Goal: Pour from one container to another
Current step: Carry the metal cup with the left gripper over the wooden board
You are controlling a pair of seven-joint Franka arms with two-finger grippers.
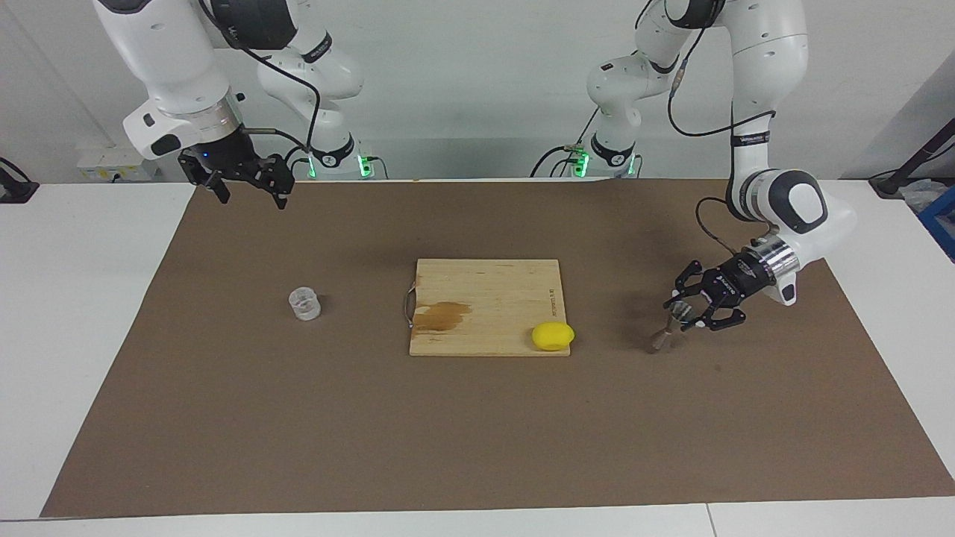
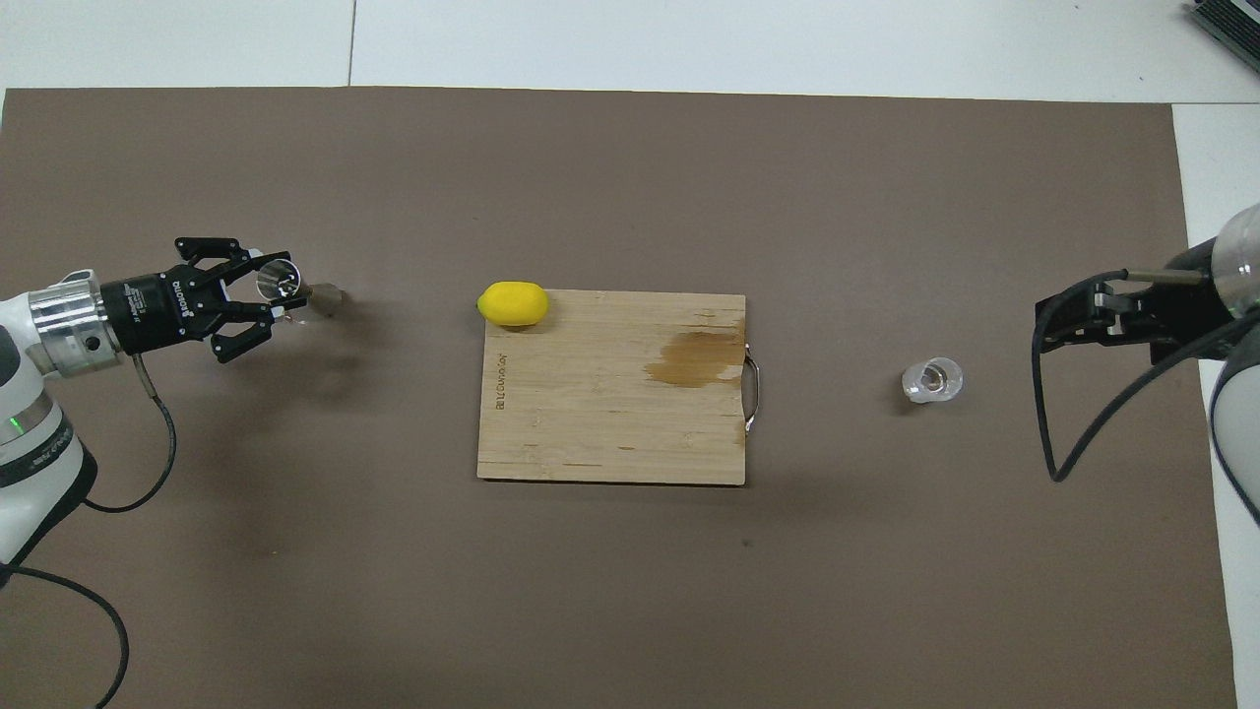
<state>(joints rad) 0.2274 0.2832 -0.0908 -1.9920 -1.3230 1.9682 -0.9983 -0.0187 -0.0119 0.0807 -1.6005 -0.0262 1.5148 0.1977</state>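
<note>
Pouring has not begun. The glass cup (image 1: 304, 303) stands upright and untouched on the brown mat (image 1: 477, 432), at centre-left of the facing frame, toward the right arm's end of the bench (image 1: 82, 335). The steel jigger (image 1: 669, 328) is at centre-right of that frame, tilted, with its upper rim between the fingers of the left pincer (image 1: 688, 307). The fingers are on either side of the rim; whether they touch it cannot be told. Judged remaining: securing the jigger if it is not yet held, taking up the cup, bringing the two together, tipping.

The left arm reaches in low, wrist near horizontal, at the centre-left of the overhead frame. The right pincer (image 1: 245, 181) waits raised at upper left of the facing frame, over the mat's edge, fingers apart and empty.

A cutting board (image 1: 489, 306) with a lemon (image 1: 553, 335) lies mid-bench.
</note>
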